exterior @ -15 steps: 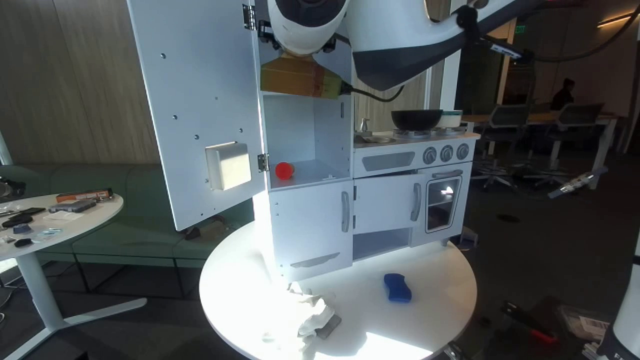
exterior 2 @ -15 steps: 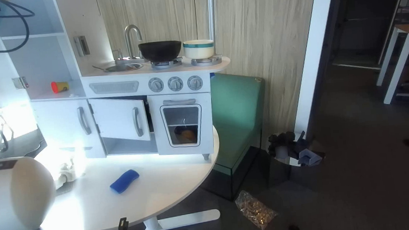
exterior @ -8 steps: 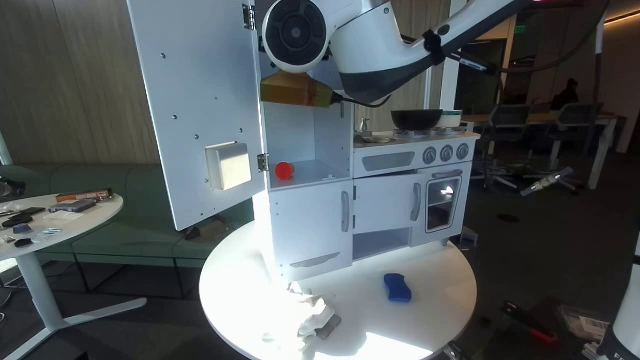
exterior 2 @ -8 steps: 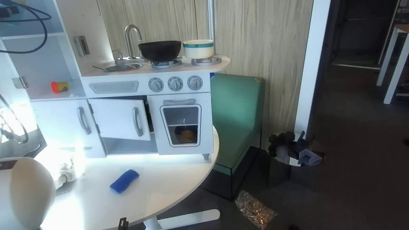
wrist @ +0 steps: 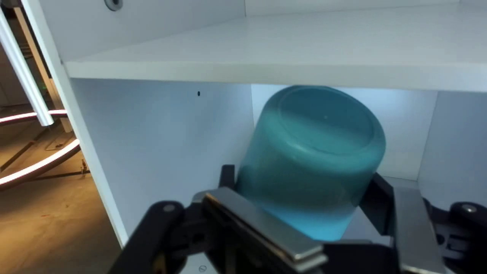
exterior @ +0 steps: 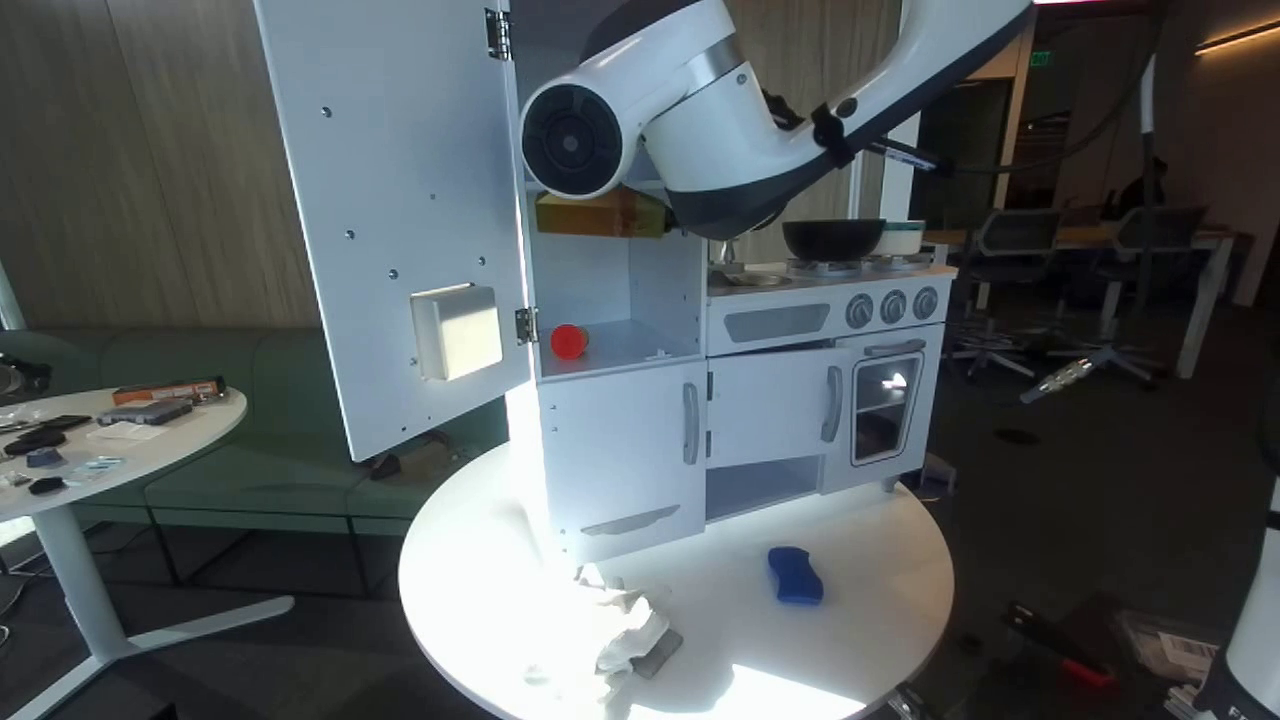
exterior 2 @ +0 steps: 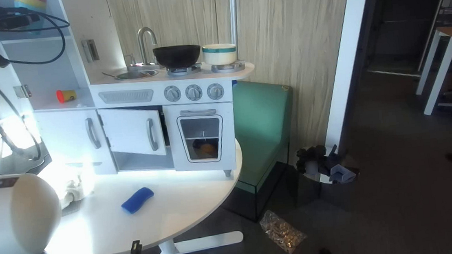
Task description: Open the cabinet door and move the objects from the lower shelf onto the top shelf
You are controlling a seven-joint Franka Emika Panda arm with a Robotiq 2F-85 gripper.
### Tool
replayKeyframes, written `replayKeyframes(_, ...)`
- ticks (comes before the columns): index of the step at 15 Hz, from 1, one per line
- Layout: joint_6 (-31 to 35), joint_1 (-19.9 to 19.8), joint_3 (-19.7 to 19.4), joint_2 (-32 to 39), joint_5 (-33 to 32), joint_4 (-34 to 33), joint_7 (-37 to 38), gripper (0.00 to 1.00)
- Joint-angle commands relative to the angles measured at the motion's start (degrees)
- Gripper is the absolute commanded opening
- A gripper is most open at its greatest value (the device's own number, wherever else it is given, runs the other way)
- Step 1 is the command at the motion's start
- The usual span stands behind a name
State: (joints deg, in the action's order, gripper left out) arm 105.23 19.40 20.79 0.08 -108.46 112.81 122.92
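Observation:
The tall cabinet door (exterior: pixel 400 200) stands wide open. A red-lidded yellow can (exterior 2: pixel 67 96) lies on its side on the lower shelf (exterior: pixel 630 340); its red end shows in an exterior view (exterior: pixel 569 342). My gripper (wrist: pixel 304 186) is shut on a teal cup-like object (wrist: pixel 323 129), a finger against each side. The wrist view stands upside down. The object's flat base is close to the front edge of the upper shelf (wrist: pixel 228 71), which hides a little of its rim. Its yellow and pink upper bands show in an exterior view (exterior 2: pixel 30 2). Contact with the shelf cannot be told.
A black pan (exterior 2: pixel 177 56) and a white pot (exterior 2: pixel 219 54) stand on the stove beside the cabinet. A blue sponge (exterior: pixel 796 575) and a white cloth (exterior: pixel 630 625) lie on the round table (exterior: pixel 740 610). A small door (exterior: pixel 770 405) is ajar.
My arm and gripper have come down in front of the cabinet. The teal object has moved with them, showing farther right in an exterior view. The can and door have not moved.

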Motion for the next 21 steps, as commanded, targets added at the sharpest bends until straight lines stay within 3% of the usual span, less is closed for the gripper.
replayKeyframes(1,-5.92,0.56,-0.07,2.15,-5.79,-1.23,0.08,0.54)
replayKeyframes(15,-14.9,0.61,-0.55,6.28,-9.42,-0.28,-0.56,0.54)
replayKeyframes(16,-15.38,0.65,-0.53,6.57,-9.95,-0.34,-0.44,0.57)
replayKeyframes(17,-15.88,0.73,-0.47,6.83,-10.4,-0.33,-0.36,0.94)
replayKeyframes(21,-17.21,1.1,-0.13,6.69,-11.48,0.05,-0.19,1.0)
